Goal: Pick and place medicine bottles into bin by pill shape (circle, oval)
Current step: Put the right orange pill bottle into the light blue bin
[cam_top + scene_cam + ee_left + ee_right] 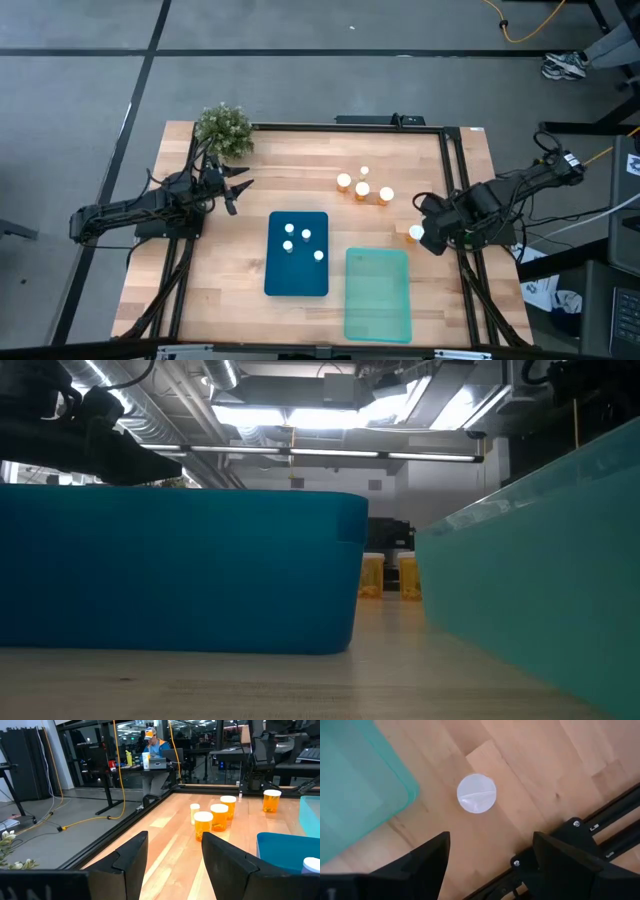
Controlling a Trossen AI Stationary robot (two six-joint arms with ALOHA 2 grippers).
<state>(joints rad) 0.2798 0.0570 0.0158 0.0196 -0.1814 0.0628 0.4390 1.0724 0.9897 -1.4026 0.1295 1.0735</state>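
Observation:
Several white-capped bottles (362,188) stand upright on the wood table at the far middle, some with orange bodies (203,825). One more bottle (416,232) stands alone near the right edge. Its white cap (476,793) shows from above in the right wrist view. My right gripper (490,855) is open and hovers over this bottle without touching it; it also shows in the high view (432,238). My left gripper (238,190) is open and empty at the far left, pointing toward the bottle group (175,855). Several bottles (298,240) stand inside the blue bin (280,280).
A teal bin (377,293) lies near the front edge, right of the blue bin, beside the lone bottle (355,795). A small green potted plant (223,130) stands at the far left corner. Black frame rails (600,830) run along the table's right edge.

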